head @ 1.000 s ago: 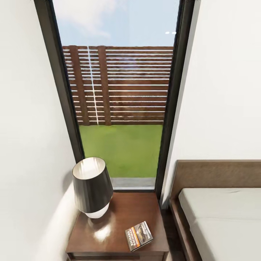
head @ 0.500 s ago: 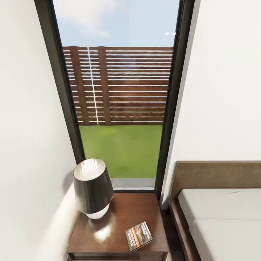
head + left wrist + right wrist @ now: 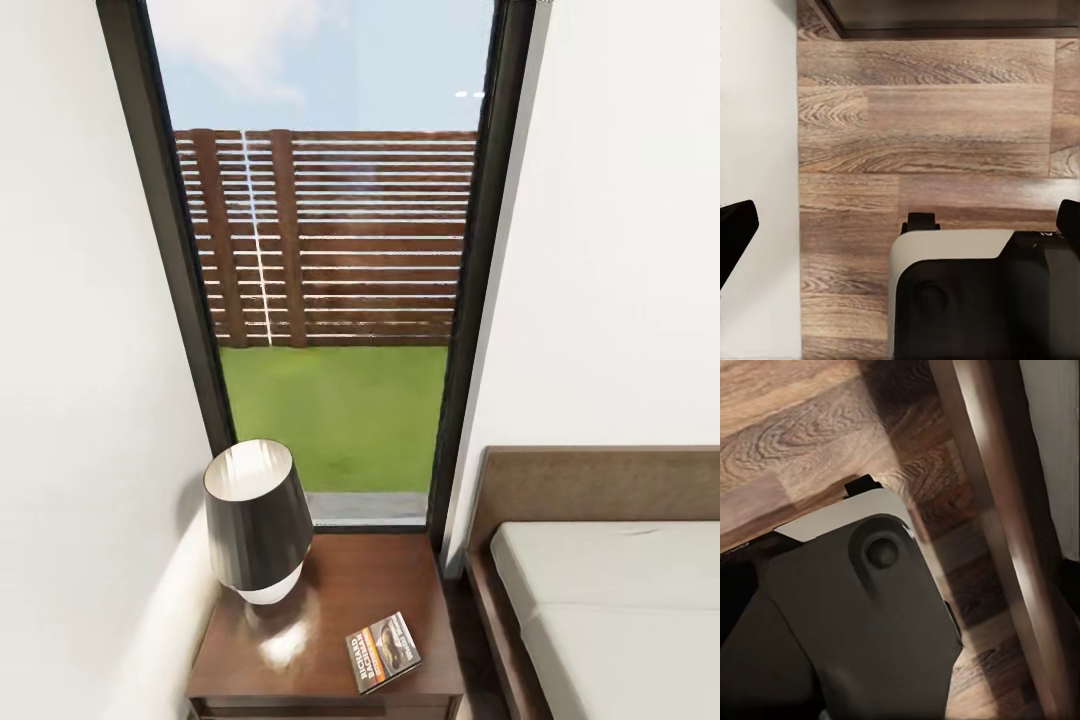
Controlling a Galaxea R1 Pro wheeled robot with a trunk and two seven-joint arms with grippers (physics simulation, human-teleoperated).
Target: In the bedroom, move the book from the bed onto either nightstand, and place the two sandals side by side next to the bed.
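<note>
The book (image 3: pixel 383 652), a thin paperback with an orange band and "RICHARD" lettering, lies flat on the glossy dark brown nightstand (image 3: pixel 370 585), near its front right corner. The bed (image 3: pixel 620 600), with a pale mattress and a brown headboard, stands just right of the nightstand. The sandals are out of view. In the left wrist view my left gripper (image 3: pixel 900 225) is open over the wood-plank floor (image 3: pixel 930 135), with nothing between its dark fingertips (image 3: pixel 735 229). My right gripper (image 3: pixel 900 585) also looks open, low beside a brown wooden frame edge (image 3: pixel 997 510).
A black-shaded lamp (image 3: pixel 258 520) takes up the nightstand's back left. A white wall (image 3: pixel 80 400) closes in on the left, and a tall dark-framed window (image 3: pixel 330 250) stands behind. A narrow floor gap separates nightstand and bed. My own base (image 3: pixel 975 300) sits below both wrists.
The whole head picture has shifted slightly, so the camera moved a little. The book, lamp and bed keep their places.
</note>
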